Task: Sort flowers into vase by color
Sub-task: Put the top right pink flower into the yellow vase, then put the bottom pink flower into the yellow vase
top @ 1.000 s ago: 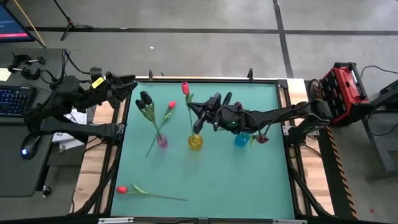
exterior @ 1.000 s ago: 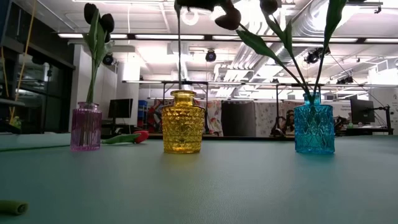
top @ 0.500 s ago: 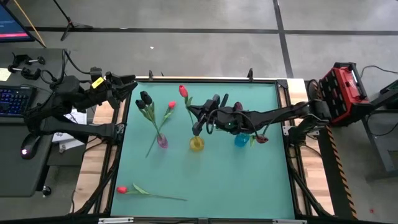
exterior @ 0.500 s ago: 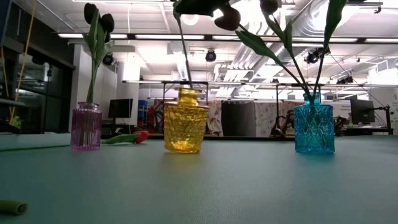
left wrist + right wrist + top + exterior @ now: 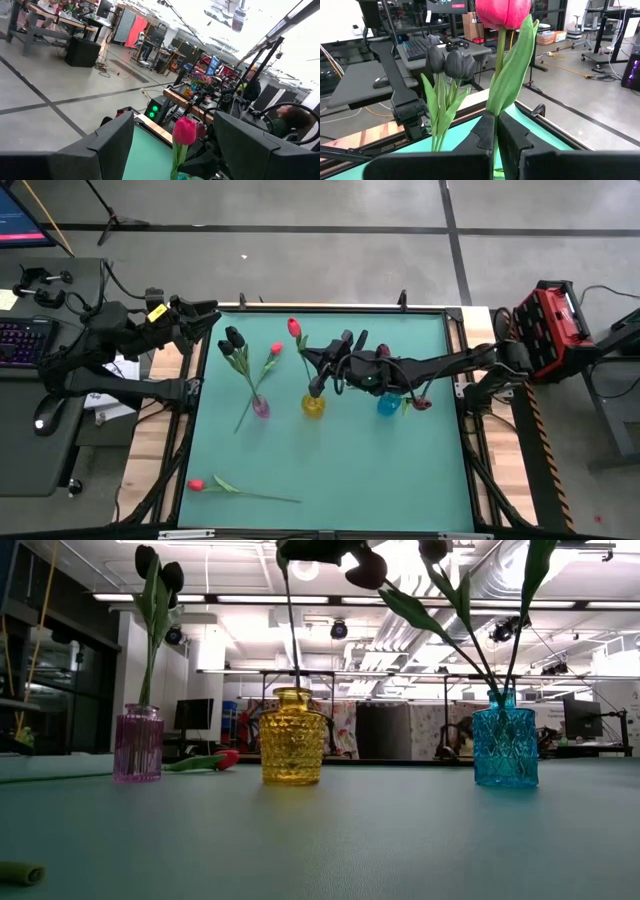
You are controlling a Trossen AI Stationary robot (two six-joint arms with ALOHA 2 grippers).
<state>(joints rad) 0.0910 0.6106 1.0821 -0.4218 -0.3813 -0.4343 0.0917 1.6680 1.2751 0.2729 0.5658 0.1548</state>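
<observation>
- Green matting covers the bench (image 5: 340,470), and the left gripper (image 5: 208,318) waits at its far left corner with jaws wide and nothing between them.
- Near the front left edge of the bench a red tulip (image 5: 196,484) lies flat, its stem pointing to the right.
- Next comes the pink vase (image 5: 260,408), which holds near-black tulips (image 5: 232,342), with one red-pink tulip (image 5: 276,349) lying flat on the bench behind it.
- At the middle stands the yellow vase (image 5: 313,406), upright on the bench; a thin green stem rises out of its neck in the low view.
- Just above that vase is the right gripper (image 5: 318,386), jaws pinched tight on the stem of a bright pink tulip (image 5: 503,11), whose head points toward the far edge of the bench.
- Right of it, the blue vase (image 5: 504,746) holds several dark maroon tulips (image 5: 421,403) with long leaves; the right arm reaches across above it.
</observation>
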